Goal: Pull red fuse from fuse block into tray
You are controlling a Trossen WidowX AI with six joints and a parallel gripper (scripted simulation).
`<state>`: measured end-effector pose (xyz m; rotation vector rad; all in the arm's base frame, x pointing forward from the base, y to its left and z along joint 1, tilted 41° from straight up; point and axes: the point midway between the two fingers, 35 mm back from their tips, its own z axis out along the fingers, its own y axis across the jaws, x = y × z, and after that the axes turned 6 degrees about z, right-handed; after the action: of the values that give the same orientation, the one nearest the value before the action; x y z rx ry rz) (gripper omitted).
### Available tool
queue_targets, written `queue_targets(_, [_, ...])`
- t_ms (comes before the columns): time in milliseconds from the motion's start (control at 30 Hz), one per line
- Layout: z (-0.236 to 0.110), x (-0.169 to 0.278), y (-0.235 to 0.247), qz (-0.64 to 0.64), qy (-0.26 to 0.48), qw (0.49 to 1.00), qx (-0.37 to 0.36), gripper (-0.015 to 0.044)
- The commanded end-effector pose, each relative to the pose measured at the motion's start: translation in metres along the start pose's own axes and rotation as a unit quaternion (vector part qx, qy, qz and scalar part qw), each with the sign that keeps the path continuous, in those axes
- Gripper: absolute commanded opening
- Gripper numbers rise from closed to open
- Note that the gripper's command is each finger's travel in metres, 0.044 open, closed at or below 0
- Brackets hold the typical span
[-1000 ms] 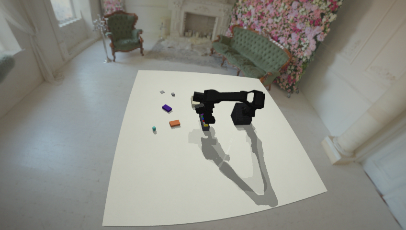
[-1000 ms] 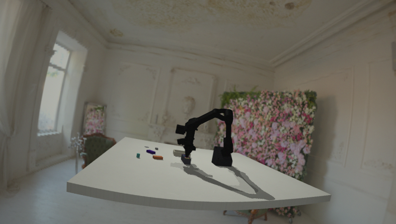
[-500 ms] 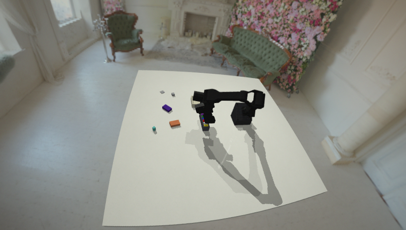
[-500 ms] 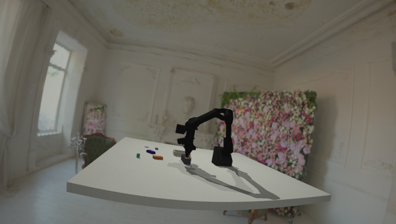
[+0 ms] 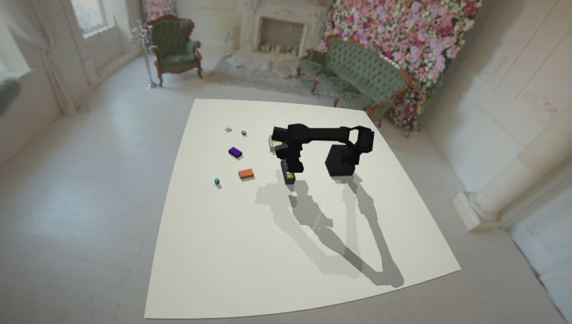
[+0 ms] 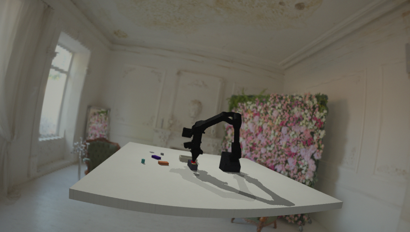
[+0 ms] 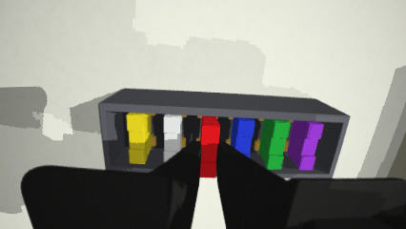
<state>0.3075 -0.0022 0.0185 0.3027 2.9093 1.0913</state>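
Observation:
The dark fuse block (image 7: pixel 229 102) (image 5: pixel 289 179) (image 6: pixel 192 166) stands on the table with a row of fuses in it. The red fuse (image 7: pixel 210 134) is being lifted out of the middle slot, between a white fuse (image 7: pixel 172 126) and a blue fuse (image 7: pixel 243 131). A yellow fuse (image 7: pixel 138 129), a green fuse (image 7: pixel 275 138) and a purple fuse (image 7: pixel 307 138) fill the outer slots. My gripper (image 7: pixel 209 150) (image 5: pixel 295 168) (image 6: pixel 194 159) reaches straight down over the block and is shut on the red fuse. The beige tray (image 5: pixel 272 143) (image 6: pixel 183 157) lies just behind the block, partly hidden by the arm.
To the left of the block lie an orange block (image 5: pixel 245 173), a purple block (image 5: pixel 235 151), a small teal cube (image 5: pixel 216 181) and two small grey pieces (image 5: pixel 228 129) (image 5: pixel 243 132). The arm's base (image 5: pixel 338 160) stands to the right.

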Motion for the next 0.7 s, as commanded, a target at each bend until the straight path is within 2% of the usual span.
queue_targets(0, [-0.0033,-0.0007,-0.0003,-0.003,-0.001,1.000,0.002,0.0000])
queue_targets(667, [-0.0131,-0.0008,-0.0004,-0.002,-0.001,1.000,0.001,0.0000])
